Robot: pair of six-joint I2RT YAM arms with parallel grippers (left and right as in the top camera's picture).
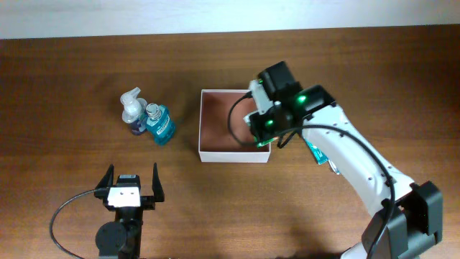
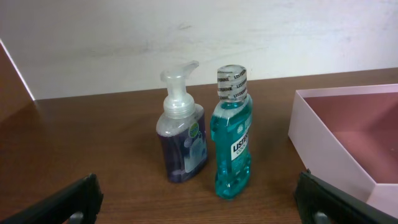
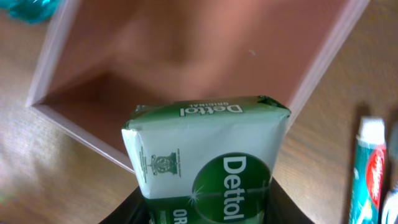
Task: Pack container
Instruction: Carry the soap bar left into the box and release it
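Observation:
The container (image 1: 200,124) is a shallow square box with white walls and a pinkish-brown floor, standing at mid-table. My right gripper (image 1: 263,132) hovers over its right edge. In the right wrist view the right gripper (image 3: 205,214) is shut on a green-and-white Dettol soap bar (image 3: 208,149), which hangs above the container's right side. My left gripper (image 1: 132,171) is open and empty near the front left, and faces two bottles. In the left wrist view the left gripper (image 2: 202,208) is well short of both bottles.
A clear pump bottle of purple soap (image 2: 181,140) and a teal Listerine bottle (image 2: 232,143) stand upright side by side left of the container wall (image 2: 323,143). A toothpaste tube (image 1: 318,152) lies on the wood to the right of the container, under the right arm.

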